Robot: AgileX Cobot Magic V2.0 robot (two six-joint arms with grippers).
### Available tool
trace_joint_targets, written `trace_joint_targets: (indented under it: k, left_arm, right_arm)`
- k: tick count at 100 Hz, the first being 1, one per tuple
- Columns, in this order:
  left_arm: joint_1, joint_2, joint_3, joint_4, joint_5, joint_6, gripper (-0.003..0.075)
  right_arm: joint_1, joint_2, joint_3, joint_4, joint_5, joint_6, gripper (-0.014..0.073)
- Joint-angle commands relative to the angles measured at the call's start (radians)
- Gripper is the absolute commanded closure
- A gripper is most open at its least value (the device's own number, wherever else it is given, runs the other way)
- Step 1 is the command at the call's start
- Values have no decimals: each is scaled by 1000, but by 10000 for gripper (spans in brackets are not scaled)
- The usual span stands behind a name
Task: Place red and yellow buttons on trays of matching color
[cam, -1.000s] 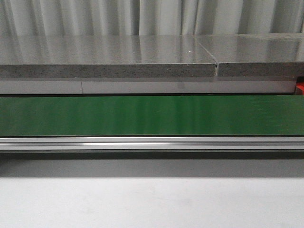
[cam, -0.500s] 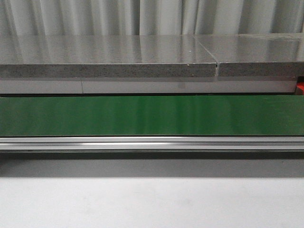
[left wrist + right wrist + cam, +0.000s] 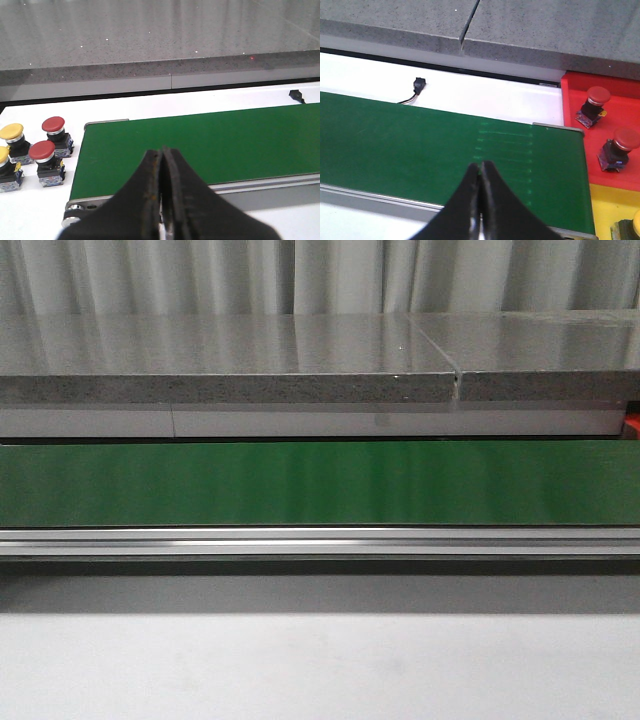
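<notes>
Hovering over green belt (image 3: 210,145), pinched grippers

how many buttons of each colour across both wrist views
red buttons: 4, two by the left end of the belt and two on the red tray
yellow buttons: 3, two by the belt, one at the frame edge on the yellow tray
total: 7

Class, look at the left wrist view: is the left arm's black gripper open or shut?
Shut. The left gripper has its two black fingers pressed together, holding nothing, above the green conveyor belt.
</notes>
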Motion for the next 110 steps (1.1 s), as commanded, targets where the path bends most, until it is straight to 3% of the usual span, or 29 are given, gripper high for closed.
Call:
trace_joint_targets:
  k: [1,46,100,110]
  left_arm:
    - [-7,9,-28,-27,-112,-3,739]
    - [-7,40,-45,-23,-205,-54,740]
    - [-5,616,-397,7,-148,-166,737]
    - [-5,685,-434,48,-148,-166,683]
  right_arm:
    - [1,-2,-23,5,-64,-9,662]
    - [1,-2,-23,5,-64,-9,662]
    - [1,-2,-23,5,-64,-9,662]
    - [1,-2,-23,5,-64,-9,662]
